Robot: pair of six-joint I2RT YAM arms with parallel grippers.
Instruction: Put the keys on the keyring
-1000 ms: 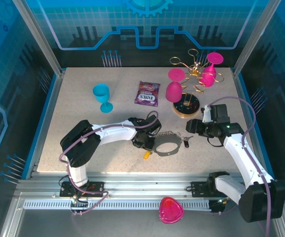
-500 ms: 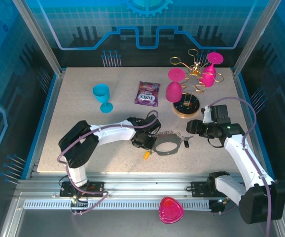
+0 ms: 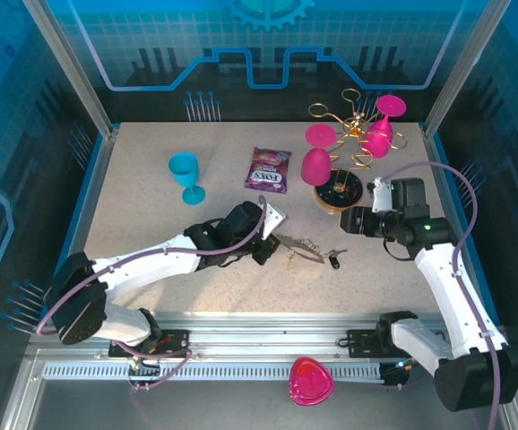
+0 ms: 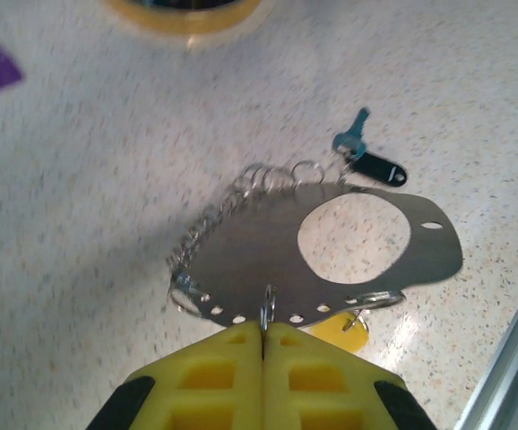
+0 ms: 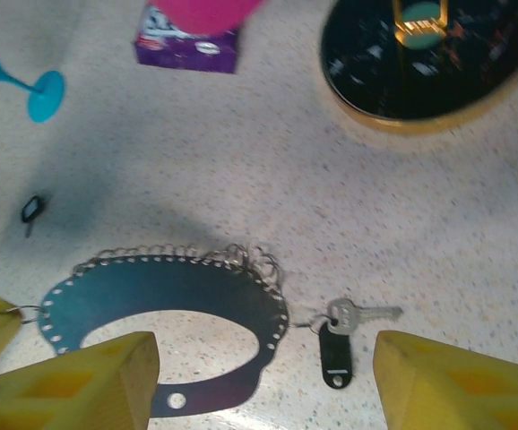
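1. Gripping a small ring on the rim of the keyring (image 4: 259, 246): left gripper (image 4: 262, 345), fingers pressed together. The keyring is tilted, at table centre, slightly toward 6 o'clock.
2. Right gripper (image 5: 261, 354): fingers spread wide, nothing between them, hanging at the keyring's 3 o'clock side.
3. Counted three: black-tab key (image 4: 373, 167) at the keyring's 3 o'clock edge; yellow-tab key (image 4: 341, 329) under the gripped rim; small key (image 5: 31, 210), black, lying apart on the table (image 3: 116, 206).
4. Open room: bare surface at 9 o'clock, and along the 6 o'clock edge beside the left arm.
5. Crowded 1 o'clock corner: rack (image 3: 353, 125), one; pink goblets (image 3: 315, 166), two; disc (image 3: 326, 204), one, gold-rimmed, near the right gripper.
6. Blue goblet (image 3: 185, 168), one, 10 o'clock. Packet (image 3: 268, 170), one, purple, 12 o'clock.
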